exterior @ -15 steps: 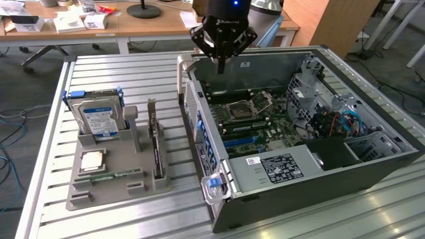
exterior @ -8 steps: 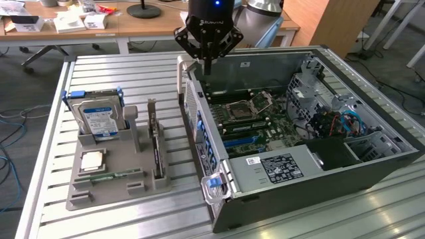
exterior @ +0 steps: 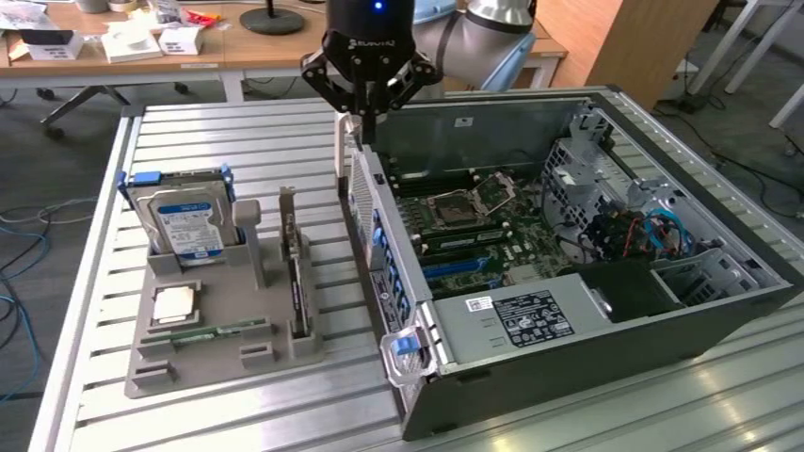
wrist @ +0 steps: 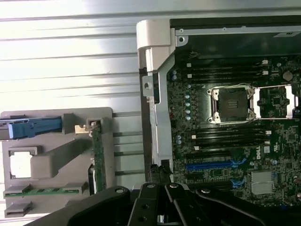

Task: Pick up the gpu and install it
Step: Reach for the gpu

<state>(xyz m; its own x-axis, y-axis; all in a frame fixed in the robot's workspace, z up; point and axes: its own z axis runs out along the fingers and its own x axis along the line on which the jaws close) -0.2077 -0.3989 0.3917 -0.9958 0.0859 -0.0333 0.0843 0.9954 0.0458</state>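
Holder tray (exterior: pixel 188 367) was plain grey, hard drive (exterior: pixel 186 201) silver with a blue label (exterior: pixel 192 235), memory stick (exterior: pixel 207 331) green, gpu (exterior: pixel 297 292) dark, motherboard (exterior: pixel 509 231) green with a blue slot (exterior: pixel 455 269), gripper (exterior: pixel 361 127) all black.

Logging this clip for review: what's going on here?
The arm's gripper, jaws shut with nothing seen in them, hangs above the edge of the open PC case nearest the tray. The gpu stands upright in its tray slot, not yet picked up, near the hard drive.
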